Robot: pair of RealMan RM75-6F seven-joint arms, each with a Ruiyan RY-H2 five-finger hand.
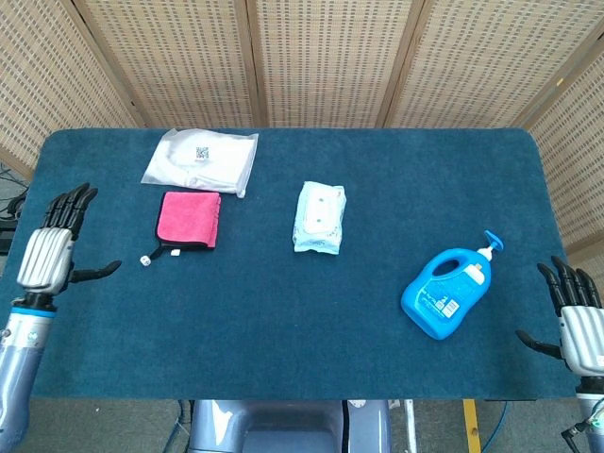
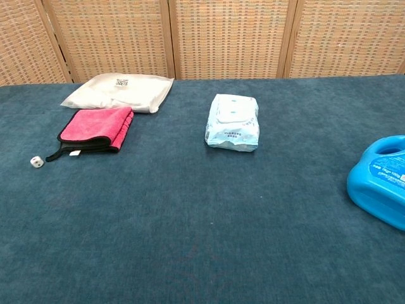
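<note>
My left hand [image 1: 52,250] hovers open at the table's left edge, fingers spread, holding nothing. A small white die [image 1: 144,260] [image 2: 37,162] lies on the blue cloth to its right, just beside the near left corner of a folded pink towel [image 1: 189,218] [image 2: 98,128]. At the far right edge my right hand [image 1: 578,316] is open too, with a blue detergent bottle [image 1: 446,292] [image 2: 380,180] lying to its left. Neither hand shows in the chest view.
A white flat pouch [image 1: 202,159] [image 2: 120,90] lies behind the towel. A pack of wet wipes [image 1: 319,216] [image 2: 232,122] sits mid-table. The table [image 1: 283,321] is covered in dark blue cloth, with wicker screens behind.
</note>
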